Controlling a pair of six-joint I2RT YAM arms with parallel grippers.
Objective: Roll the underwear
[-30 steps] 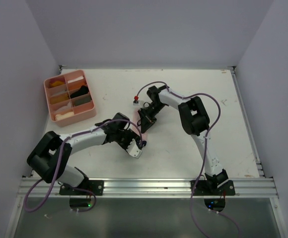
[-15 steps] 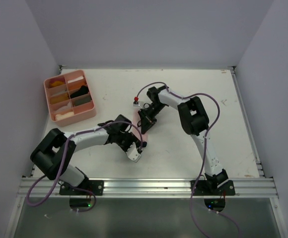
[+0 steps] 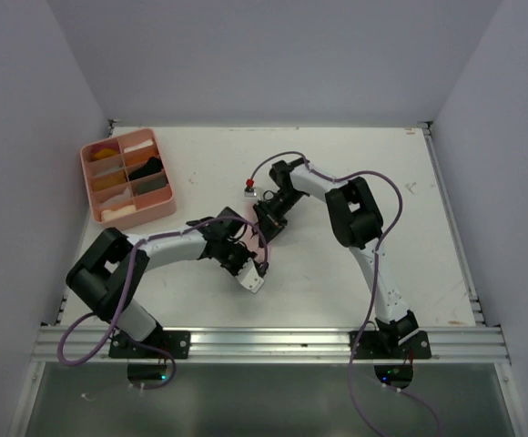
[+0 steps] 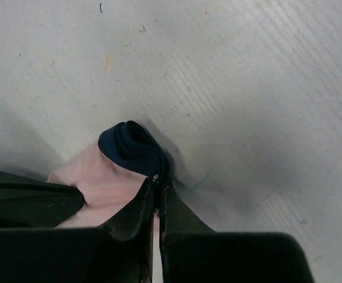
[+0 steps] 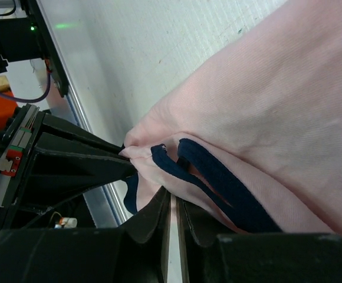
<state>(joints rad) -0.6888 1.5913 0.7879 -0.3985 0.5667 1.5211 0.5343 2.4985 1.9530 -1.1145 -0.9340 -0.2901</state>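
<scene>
L wrist view: the left fingers (image 4: 180,221) are pressed together with no gap. Their tips nip the pale pink underwear (image 4: 109,183) right at a bunched fold of its dark blue edging (image 4: 132,147). The cloth sits crumpled on the white surface (image 4: 247,88), just ahead of the tips. A black part at the left edge of this view touches the pink cloth; can't tell from here what it is.

R wrist view: the right fingers (image 5: 150,224) are nearly together, only a thin slit between them, w/ pink cloth and a loop of edging caught at the tips. This view gives what the other can't: most of the garment, spread wide and filling the upper right of the pic. It also shows the left fingers coming in from the left, tips on the same bunched corner just beside the right ones. A green light (image 5: 32,26) glows on a dark box at the upper left.

Top view: the left arm (image 3: 164,246) and right arm (image 3: 355,214) bend inward and meet near the middle of the surface, a bit left of centre. The garment is partly hidden under the wrists, but patches of pink show. Only this view shows the pink tray (image 3: 141,218) at far left, well apart from the right arm but close to the left, w/ items in its compartments.
</scene>
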